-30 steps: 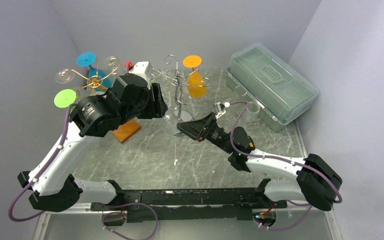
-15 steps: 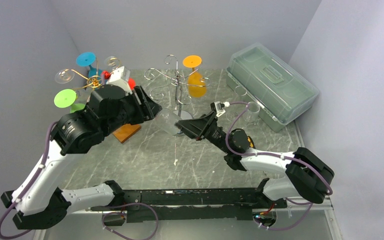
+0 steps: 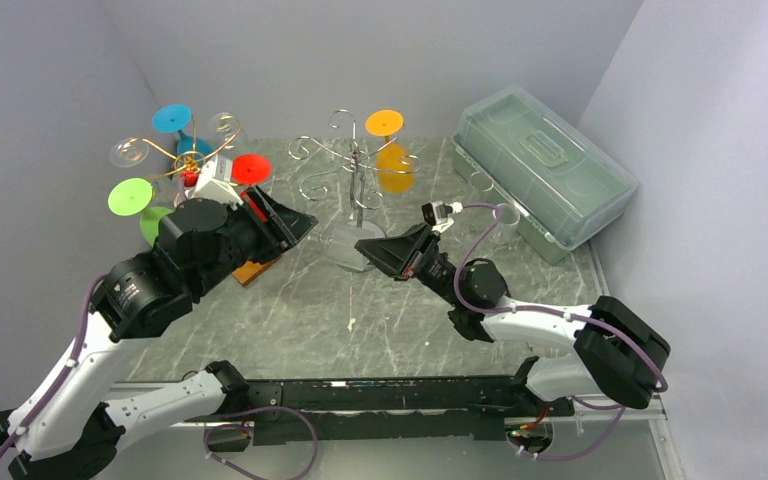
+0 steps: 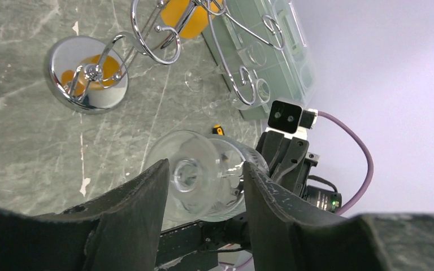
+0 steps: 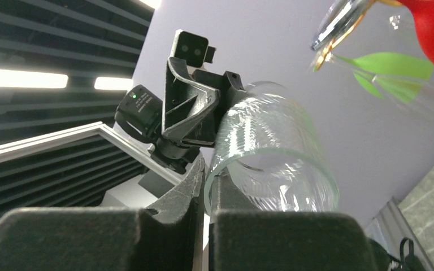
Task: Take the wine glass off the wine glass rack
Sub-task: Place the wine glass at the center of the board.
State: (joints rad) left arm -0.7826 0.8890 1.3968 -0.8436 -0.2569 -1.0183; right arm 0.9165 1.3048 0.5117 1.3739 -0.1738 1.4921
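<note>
A clear wine glass (image 3: 343, 244) hangs on its side above the table, in front of the chrome wine glass rack (image 3: 355, 170). My right gripper (image 3: 368, 250) is shut on its rim; the right wrist view shows both jaws pinching the glass wall (image 5: 271, 152) at my right gripper (image 5: 206, 175). My left gripper (image 3: 305, 222) stands open just left of the glass. In its wrist view the glass's round foot (image 4: 187, 172) lies beyond my left gripper (image 4: 203, 169), the jaws apart and not pressing it. An orange glass (image 3: 392, 165) hangs on the rack.
A gold rack (image 3: 190, 160) at the back left holds blue, green and red glasses. A wooden block (image 3: 253, 265) lies under the left arm. A lidded plastic box (image 3: 545, 175) fills the back right. The chrome rack's round base (image 4: 86, 73) sits on the marble.
My left arm has turned beside the clear glass, uncovering the red glass. My right gripper has shut on the glass's rim.
</note>
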